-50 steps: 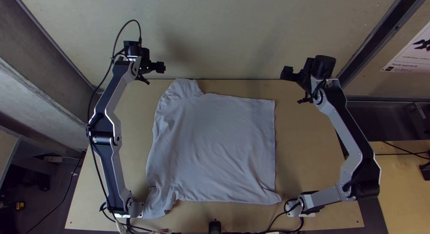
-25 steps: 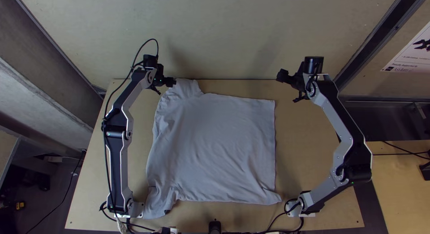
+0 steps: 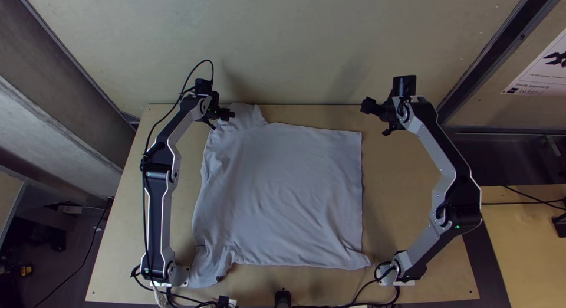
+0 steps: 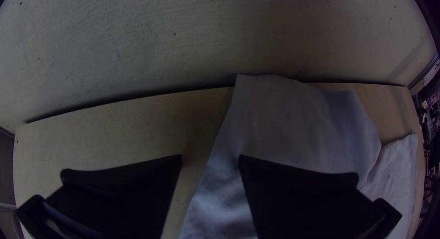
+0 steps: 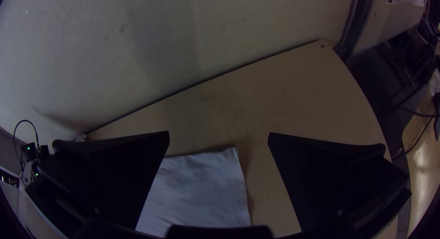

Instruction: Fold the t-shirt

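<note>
Currently, the light grey t-shirt [image 3: 283, 193] is laid out across the middle of the counter [image 3: 407, 190], mostly spread, with shallow creases over its left half. A rumpled sleeve [image 3: 239, 116] is seen at the upper left, near the wall [image 3: 295, 42], and a crumpled lower corner [image 3: 206, 274] lies beside the left arm's base [image 3: 171, 275].

Near the rumpled sleeve, the left claw [image 4: 210, 157] is held partly open, with nothing gripped; one jaw is seen over the cloth and the other over bare wood. At the upper right, the right claw [image 5: 218, 138] is held wide open and empty, near the far right corner [image 3: 357, 136] of the garment.

A grasp at both far corners seems to be called for next, with the fold itself yet to be made. If the left claw is closed too far outward, the sleeve's edge may be missed or only thinly pinched, and could slip out on lifting. If the two sides are raised unevenly, the body may be pulled askew. The existing creases might also be trapped inside the fold, and the crumpled corner could be snagged against the base.
</note>
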{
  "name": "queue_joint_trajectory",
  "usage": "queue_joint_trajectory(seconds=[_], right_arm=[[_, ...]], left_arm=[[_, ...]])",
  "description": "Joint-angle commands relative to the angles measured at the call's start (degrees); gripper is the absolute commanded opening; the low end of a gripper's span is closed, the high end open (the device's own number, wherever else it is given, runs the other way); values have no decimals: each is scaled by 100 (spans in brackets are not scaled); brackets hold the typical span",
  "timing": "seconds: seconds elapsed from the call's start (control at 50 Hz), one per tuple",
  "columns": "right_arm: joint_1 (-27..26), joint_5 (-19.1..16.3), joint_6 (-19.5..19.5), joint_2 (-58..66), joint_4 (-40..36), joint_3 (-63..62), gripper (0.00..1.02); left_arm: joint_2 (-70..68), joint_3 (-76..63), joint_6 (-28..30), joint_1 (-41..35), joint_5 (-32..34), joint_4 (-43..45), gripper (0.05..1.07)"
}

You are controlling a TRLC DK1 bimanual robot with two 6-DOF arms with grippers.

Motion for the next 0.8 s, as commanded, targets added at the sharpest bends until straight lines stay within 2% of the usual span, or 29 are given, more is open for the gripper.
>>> queue_joint_trajectory(seconds=[0.0, 0.08, 0.24, 0.36, 0.6, 0.72, 0.78], right_arm=[[-55, -55, 212, 485, -447, 381, 99], [-82, -64, 195, 740, -684, 540, 98], [-99, -64, 212, 1092, -702, 557, 98], [-99, -64, 265, 1338, -763, 592, 94], [-20, -64, 274, 1786, -816, 830, 73], [24, -64, 283, 2006, -904, 970, 71], [42, -64, 283, 2146, -1018, 1102, 64]], left_arm=[[139, 100, -62, -77, -9, -150, 9], [42, 47, -80, -85, -9, -203, 8], [-107, 39, -194, -94, -9, -238, 8], [-222, 30, -282, -85, -1, -256, 8], [-292, 30, -308, -85, -1, -300, 8], [-301, 30, -308, -85, -1, -308, 8], [-310, 21, -308, -85, -1, -326, 8]])
